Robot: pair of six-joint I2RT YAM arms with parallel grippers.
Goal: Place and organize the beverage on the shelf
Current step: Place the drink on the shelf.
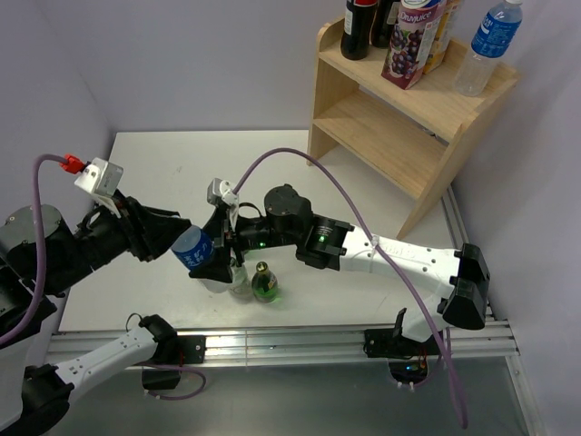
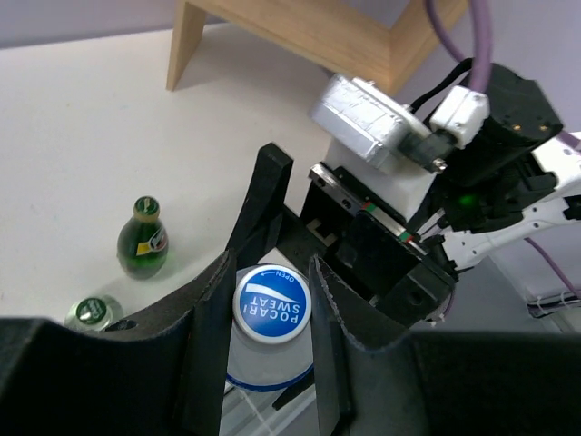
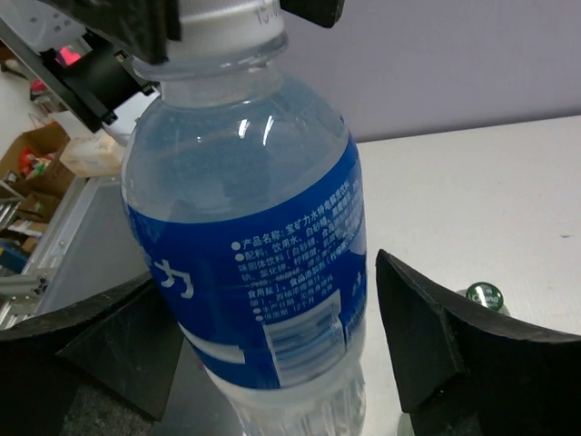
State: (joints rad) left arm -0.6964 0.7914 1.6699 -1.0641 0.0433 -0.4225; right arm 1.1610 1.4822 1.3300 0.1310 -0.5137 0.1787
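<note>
left hand (image 2: 272,282) clamped on clear blue-labelled plastic bottle (image 3: 254,254) at its top; right hand (image 3: 272,350) apart around the body. Top-only grip may slip, toppling green glass bottles (image 1: 264,283) near it.

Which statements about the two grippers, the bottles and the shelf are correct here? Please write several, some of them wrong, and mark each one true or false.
1. The left gripper holds the blue-labelled bottle at its cap. True.
2. The right gripper is clamped shut on that bottle. False: its fingers stand open on either side of the bottle, with a gap showing.
3. A green glass bottle stands upright on the table. True.
4. The juice carton stands on the lower tier of the shelf. False: it stands on the top tier.
</note>
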